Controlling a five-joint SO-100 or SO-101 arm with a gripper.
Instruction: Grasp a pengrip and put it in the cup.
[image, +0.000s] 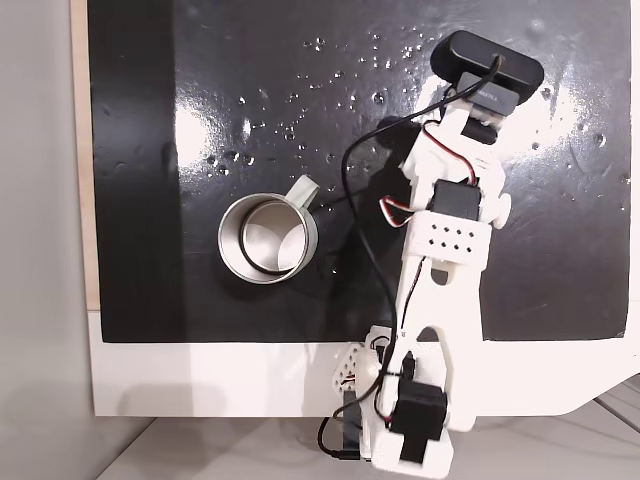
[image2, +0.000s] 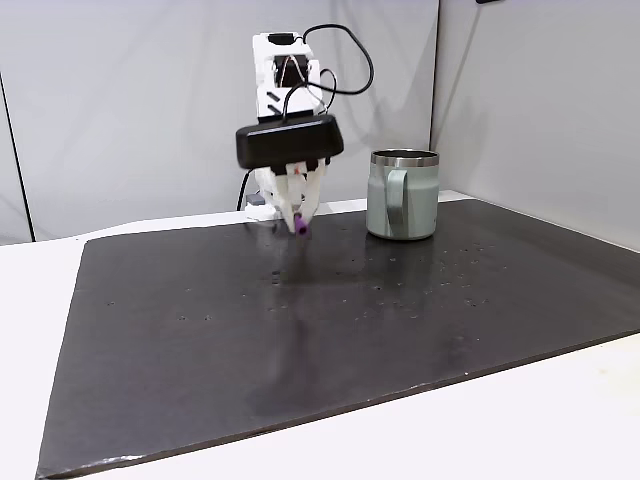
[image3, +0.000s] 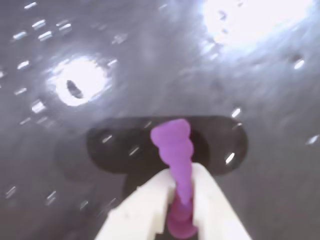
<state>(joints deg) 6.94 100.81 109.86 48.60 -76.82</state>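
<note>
Wrist view shows your gripper pinching the soft, light pengrip mid-length; its ribs should resist slipping.

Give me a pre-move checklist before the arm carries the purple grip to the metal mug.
1. Grip secure: the small purple ribbed rubber pengrip is pinched in the white two-finger gripper: ok.
2. Lifted off the black mat: the pengrip hangs above it in a fixed view: ok.
3. The silvery-grey metal cup stands upright, mouth open: ok.
4. Cup inside free of objects: ok.
5. Gripper over the cup: beside it, not above: not ok.
6. Clearance over the cup rim: not ok.
</note>
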